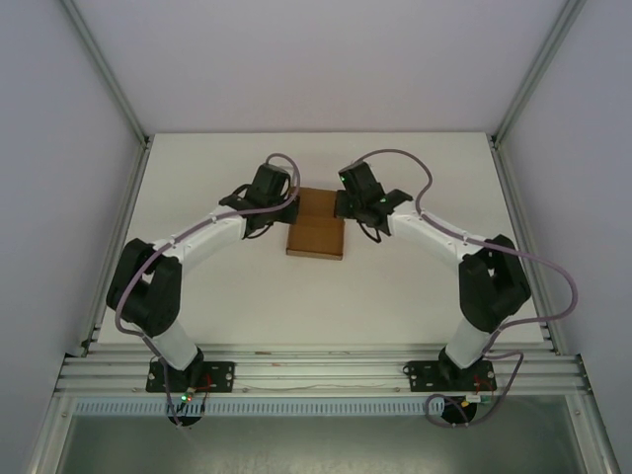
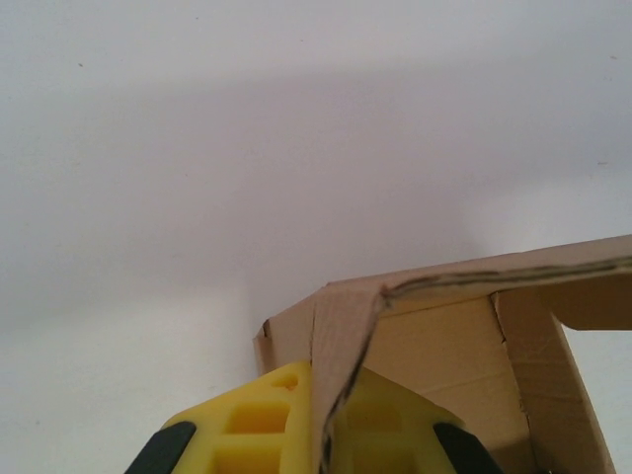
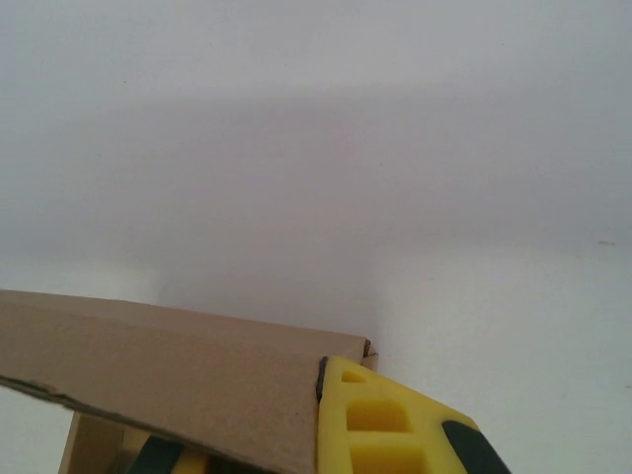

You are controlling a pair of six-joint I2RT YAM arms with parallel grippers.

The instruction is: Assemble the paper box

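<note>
Raising walls seems the step — left gripper [image 2: 331, 439] clamped on the paper box [image 1: 316, 235] wall, right gripper [image 3: 301, 449] clamped on the cardboard too — next, tuck the loose flap squarely.

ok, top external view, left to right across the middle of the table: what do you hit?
left end effector → plain brown cardboard box → right end effector

One paper box [image 1: 316, 237]; two claws [image 1: 289, 203] [image 1: 341, 205]; one table [image 1: 395, 291].
</note>
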